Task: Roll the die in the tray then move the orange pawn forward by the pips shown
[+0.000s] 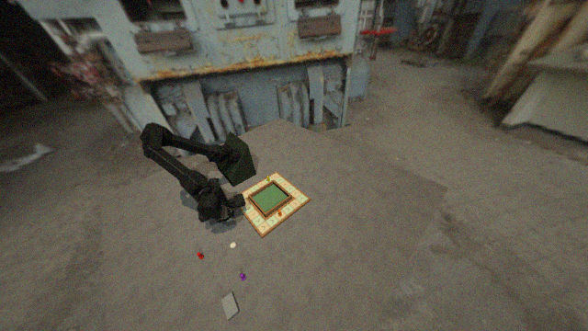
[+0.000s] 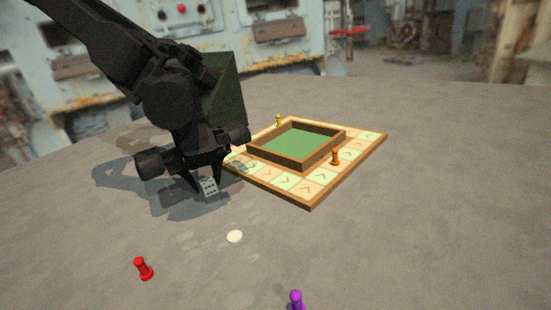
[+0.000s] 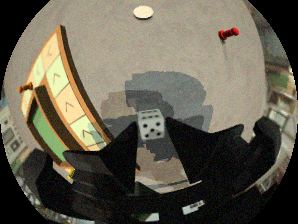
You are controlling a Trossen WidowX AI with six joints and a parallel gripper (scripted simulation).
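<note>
From the top, the arm [image 1: 179,165] reaches down to the grey surface [image 1: 367,230], and the gripper [image 1: 225,212] sits just off the near-left edge of the board [image 1: 300,200]. The die is hidden under it here. The orange pawn [image 1: 279,212] stands on the board's track to the right of the gripper, and the yellow pawn [image 1: 268,178] stands on the far side of the tray [image 1: 256,203]. In front of the gripper lie a white disc [image 1: 232,245], a red pawn [image 1: 200,256], a purple pawn [image 1: 243,276] and a grey card [image 1: 230,305].

The exterior view shows the gripper [image 2: 206,182] lowered to the surface with its fingers [image 2: 190,179] on either side of the die [image 2: 208,187]. The fingers are half closed around it; whether they already press its sides cannot be told. The die rests on the surface, just beside the board's left corner. The orange pawn [image 2: 335,157] stands beyond the tray's [image 2: 301,163] right wall.

In the wrist view, the die [image 3: 152,125] sits between the two dark fingers, a five-pip face towards the camera. The board [image 3: 63,90] lies to the left, with the white disc [image 3: 143,11] and red pawn [image 3: 228,32] ahead.
</note>
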